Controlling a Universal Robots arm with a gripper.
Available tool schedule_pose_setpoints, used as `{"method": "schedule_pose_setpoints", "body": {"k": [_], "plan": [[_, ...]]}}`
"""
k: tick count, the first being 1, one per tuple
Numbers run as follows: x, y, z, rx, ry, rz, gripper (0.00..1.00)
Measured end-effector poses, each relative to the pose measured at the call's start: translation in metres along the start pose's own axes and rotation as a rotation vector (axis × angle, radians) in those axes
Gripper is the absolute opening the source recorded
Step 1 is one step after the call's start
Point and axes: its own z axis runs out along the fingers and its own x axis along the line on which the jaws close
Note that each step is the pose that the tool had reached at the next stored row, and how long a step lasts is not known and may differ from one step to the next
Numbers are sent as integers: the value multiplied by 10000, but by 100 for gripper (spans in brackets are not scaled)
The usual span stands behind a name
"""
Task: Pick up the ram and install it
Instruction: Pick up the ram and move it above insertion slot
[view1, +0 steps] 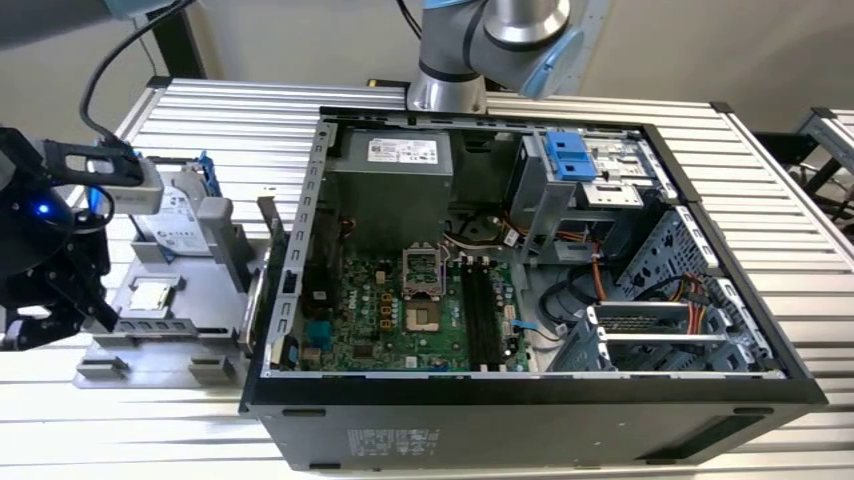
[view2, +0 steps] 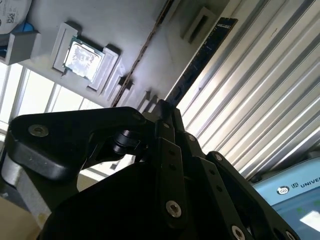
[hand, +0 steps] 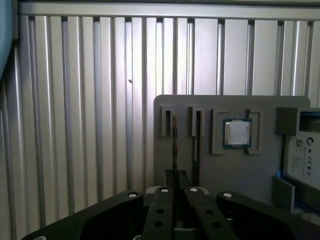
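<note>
Claw: black gripper (hand: 176, 176) clenched on one end of the long, thin, dark green circuit-board ram stick (view2: 202, 60).
Ram location: at the narrow slots of the grey plastic holder plate (hand: 260, 170), near the square silver processor chip (hand: 236, 133) and well apart from the black motherboard slots (view1: 487, 320).
Seated or lifted: could not tell.
Risk: end grip leaves a long free length, so the stick could tilt or snag on the holder slot.
Views: first wrist view showed the stick edge-on as a thin line; second wrist view showed its broad face and length; exterior view showed the target slots.
</note>
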Motion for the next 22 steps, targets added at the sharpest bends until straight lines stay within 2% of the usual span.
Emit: {"method": "schedule_pose_setpoints", "body": {"k": [15,22], "plan": [[-7,1,-196,0,0,-10,0],[-11,2,-311,-1,0,-11,0]]}}
